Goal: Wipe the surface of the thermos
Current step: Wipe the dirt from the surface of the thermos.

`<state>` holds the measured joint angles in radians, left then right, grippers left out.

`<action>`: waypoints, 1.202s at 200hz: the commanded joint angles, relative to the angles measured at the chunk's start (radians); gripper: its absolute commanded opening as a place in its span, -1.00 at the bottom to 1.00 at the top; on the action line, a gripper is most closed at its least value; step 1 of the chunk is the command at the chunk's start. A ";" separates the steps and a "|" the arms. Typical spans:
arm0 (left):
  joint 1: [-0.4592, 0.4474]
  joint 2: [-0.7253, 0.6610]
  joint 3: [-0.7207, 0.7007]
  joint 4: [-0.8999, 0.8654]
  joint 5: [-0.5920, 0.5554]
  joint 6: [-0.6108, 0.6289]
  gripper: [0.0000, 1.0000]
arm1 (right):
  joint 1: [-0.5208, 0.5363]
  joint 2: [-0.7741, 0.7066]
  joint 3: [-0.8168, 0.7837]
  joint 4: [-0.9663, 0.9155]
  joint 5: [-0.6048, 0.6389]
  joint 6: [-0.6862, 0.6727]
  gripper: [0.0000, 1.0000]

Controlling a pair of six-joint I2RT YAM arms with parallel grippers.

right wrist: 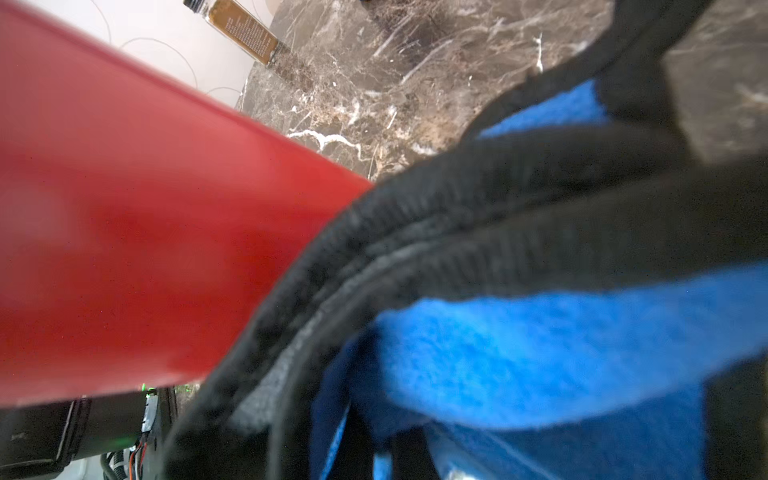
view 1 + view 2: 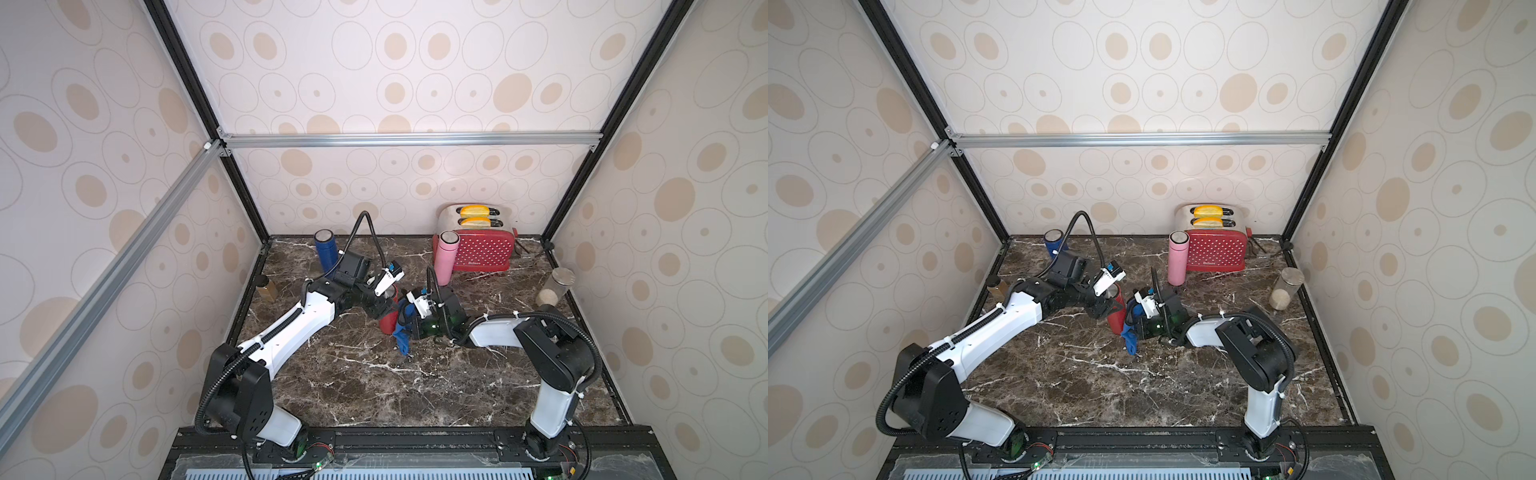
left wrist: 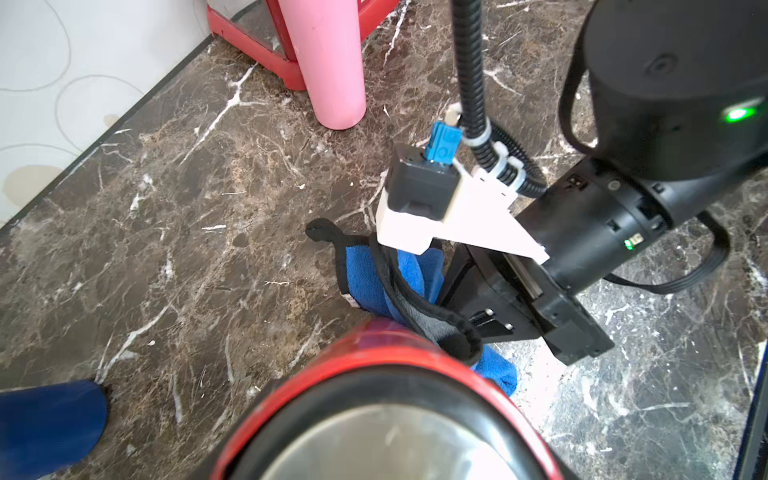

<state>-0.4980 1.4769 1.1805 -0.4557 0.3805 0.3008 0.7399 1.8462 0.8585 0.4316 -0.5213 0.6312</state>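
At the far left edge of the marble table point(image 2: 365, 386) we see a small amber bottle point(image 2: 266, 289). Behind it, near the back wall, a blue thermos point(image 2: 325, 249) stands upright. Next comes the left claw point(image 2: 385, 308), clenched around the red thermos point(image 2: 389, 325), which stands upright near the middle of the table. The thermos's steel top fills the near part of the left wrist view. Pressed against its side is a blue cloth point(image 2: 401, 338) with black edging, grasped in the right claw point(image 2: 408, 319), whose jaws are closed tight on it. A loose end of the cloth hangs down; we cannot tell whether it touches the table. Further right, toward the back, a pink thermos point(image 2: 445, 257) stands just in front of a red toaster point(image 2: 484, 251). A glass jar point(image 2: 555, 286) sits near the right edge.
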 commanded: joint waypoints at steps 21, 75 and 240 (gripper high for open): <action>-0.014 -0.049 0.015 0.027 0.050 0.010 -1.00 | 0.008 -0.117 0.066 -0.106 0.011 -0.083 -1.00; -0.016 -0.021 0.034 -0.007 0.080 0.020 -1.00 | 0.009 -0.301 0.174 -0.310 0.028 -0.176 -1.00; -0.053 -0.052 -0.007 0.057 -0.132 -0.297 -1.00 | 0.013 -0.207 0.109 -0.210 0.035 -0.142 -1.00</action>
<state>-0.5121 1.4673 1.1755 -0.4553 0.3096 0.1143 0.7399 1.7771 0.9138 0.2783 -0.4843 0.5301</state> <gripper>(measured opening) 0.657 0.062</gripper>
